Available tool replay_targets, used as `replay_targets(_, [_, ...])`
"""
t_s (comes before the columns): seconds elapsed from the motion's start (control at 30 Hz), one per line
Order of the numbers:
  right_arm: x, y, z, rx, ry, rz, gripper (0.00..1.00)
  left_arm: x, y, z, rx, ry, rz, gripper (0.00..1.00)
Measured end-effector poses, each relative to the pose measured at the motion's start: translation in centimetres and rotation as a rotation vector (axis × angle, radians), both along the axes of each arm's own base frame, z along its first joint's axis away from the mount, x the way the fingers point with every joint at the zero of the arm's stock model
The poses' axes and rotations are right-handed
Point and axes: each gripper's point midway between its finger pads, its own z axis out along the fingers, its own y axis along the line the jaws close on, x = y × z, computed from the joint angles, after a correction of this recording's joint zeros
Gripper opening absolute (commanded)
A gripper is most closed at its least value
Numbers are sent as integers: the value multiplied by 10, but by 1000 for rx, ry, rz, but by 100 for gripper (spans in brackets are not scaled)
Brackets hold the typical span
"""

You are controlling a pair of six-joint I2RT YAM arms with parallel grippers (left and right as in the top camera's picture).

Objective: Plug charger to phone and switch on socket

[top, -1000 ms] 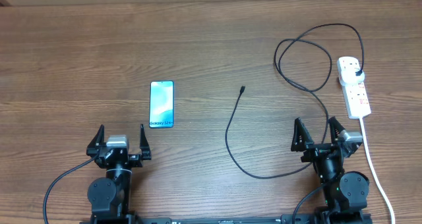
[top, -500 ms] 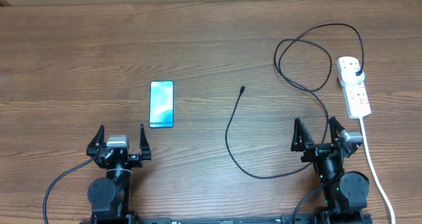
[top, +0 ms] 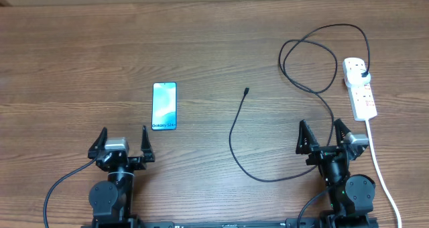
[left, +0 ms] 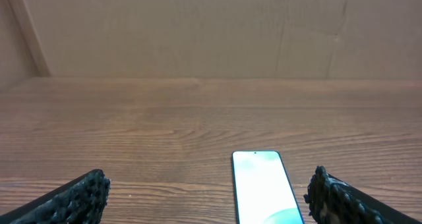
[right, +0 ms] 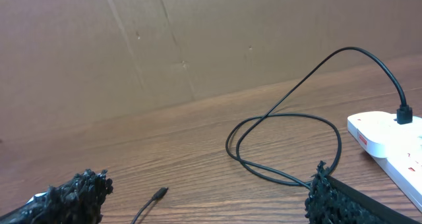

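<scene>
The charger (top: pixel 230 138) lies loose on the table, plugged into the socket (top: pixel 360 87), tip well apart from the phone (top: pixel 164 106); left gripper (top: pixel 123 131) and right gripper (top: pixel 319 124) both gape wide, empty.

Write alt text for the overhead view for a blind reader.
A slim smartphone with a light-blue screen lies on the wooden table, apart from the thin black charger cable, whose plug sits in the white power strip at right. The left gripper and right gripper are open, holding nothing.

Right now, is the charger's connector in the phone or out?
Out. The charger's connector tip lies loose on the table, well to the right of the phone, with bare wood between them.
</scene>
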Motion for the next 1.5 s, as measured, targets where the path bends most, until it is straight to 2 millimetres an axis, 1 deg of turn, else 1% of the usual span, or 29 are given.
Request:
replay_targets(0.13, [0,0,0,0,0,0,100,-1,0,6,-8,-11,0,100])
replay_targets(0.27, [0,0,0,0,0,0,100,-3,0,25,-6,-44,0,100])
replay_targets(0.37, [0,0,0,0,0,0,100,-7,0,43,-5,-73,0,100])
replay_targets(0.4, [0,0,0,0,0,0,100,-8,-1,52,-4,-92,0,100])
replay_targets(0.53, [0,0,0,0,0,0,100,-10,-3,70,-5,-111,-14,100])
replay_targets(0.77, [0,0,0,0,0,0,100,-3,-11,84,-11,-70,-64,99])
replay_targets(0.97, [0,0,0,0,0,0,100,7,-17,100,-19,-5,-101,100])
replay_targets(1.33, [0,0,0,0,1,0,100,28,-23,120,-50,228,-140,99])
replay_targets(1.43, [0,0,0,0,0,-1,100,33,-24,129,-59,301,-142,99])
replay_targets(1.5, [0,0,0,0,1,0,100,37,-25,139,-65,340,-147,99])
